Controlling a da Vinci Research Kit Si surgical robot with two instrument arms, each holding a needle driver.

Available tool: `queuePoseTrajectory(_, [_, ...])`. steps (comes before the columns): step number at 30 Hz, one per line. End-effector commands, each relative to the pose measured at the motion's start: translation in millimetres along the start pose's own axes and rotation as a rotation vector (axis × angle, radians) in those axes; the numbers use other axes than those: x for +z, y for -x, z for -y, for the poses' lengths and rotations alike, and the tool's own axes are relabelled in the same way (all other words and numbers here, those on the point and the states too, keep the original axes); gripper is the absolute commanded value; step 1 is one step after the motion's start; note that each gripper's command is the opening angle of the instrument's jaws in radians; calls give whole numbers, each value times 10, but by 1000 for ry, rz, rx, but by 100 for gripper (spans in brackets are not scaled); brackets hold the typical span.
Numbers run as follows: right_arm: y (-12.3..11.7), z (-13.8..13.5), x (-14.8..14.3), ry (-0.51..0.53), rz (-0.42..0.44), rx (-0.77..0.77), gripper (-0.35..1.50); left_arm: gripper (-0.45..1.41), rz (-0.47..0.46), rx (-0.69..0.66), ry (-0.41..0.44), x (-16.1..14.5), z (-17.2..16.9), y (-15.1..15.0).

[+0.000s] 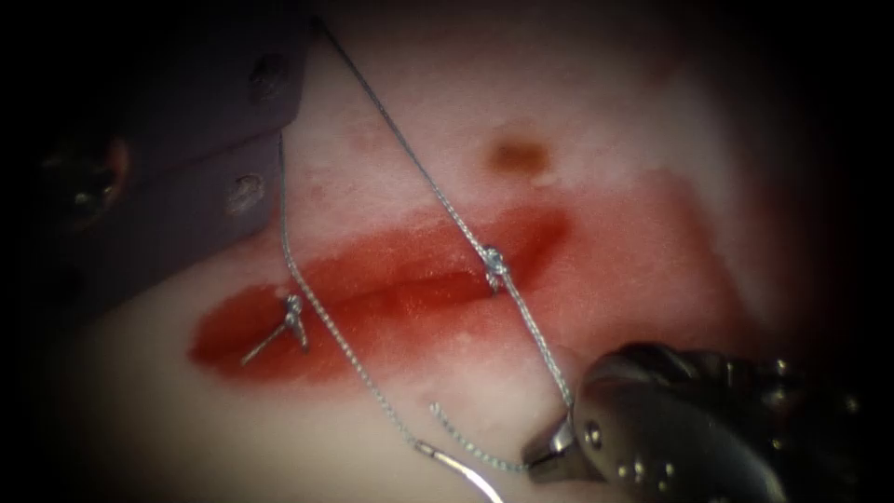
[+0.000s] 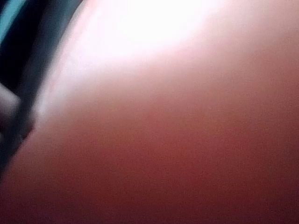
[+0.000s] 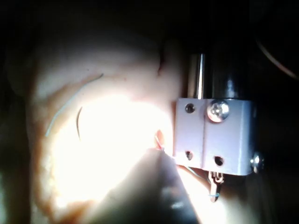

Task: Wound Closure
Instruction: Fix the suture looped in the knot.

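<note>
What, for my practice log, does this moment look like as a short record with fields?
tissue: cut runs left to right, red fluid around it
left knot: on the cut, short cut ends
middle knot: on the cut
thread: from the middle knot up-left and down to the right pincer
right pincer: below the cut, toward the right, appears shut on the thread
needle: lies on the tissue below the cut, not in it, unheld, a strand trailing from it
</note>
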State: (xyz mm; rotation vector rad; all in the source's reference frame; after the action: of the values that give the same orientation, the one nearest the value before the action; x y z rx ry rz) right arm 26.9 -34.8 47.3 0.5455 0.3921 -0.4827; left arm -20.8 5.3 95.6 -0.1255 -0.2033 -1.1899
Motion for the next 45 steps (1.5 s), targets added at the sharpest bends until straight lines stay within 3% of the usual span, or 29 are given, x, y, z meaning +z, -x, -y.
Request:
queuePoseTrajectory(1, [-13,-3,-2,5,-15,-6,-35,-45,6,-10,2,1,-3,13])
queuePoseTrajectory(5, [-19,7,3,11,-44,-3,-35,-45,6,-40,2,5,-8,13])
queuePoseTrajectory(7, [-20,9,5,16,-53,-3,-35,-45,0,-121,-6,7,-10,13])
queuePoseTrajectory(8, [-19,10,9,21,-55,-2,-35,-45,-34,-278,-102,9,-14,15])
queuePoseTrajectory(17, [-19,14,18,26,-72,13,-35,-45,-120,-543,-266,6,-23,22])
queuePoseTrajectory(45, [-12,24,23,21,-79,47,-35,-45,-94,-535,-274,5,-28,26])
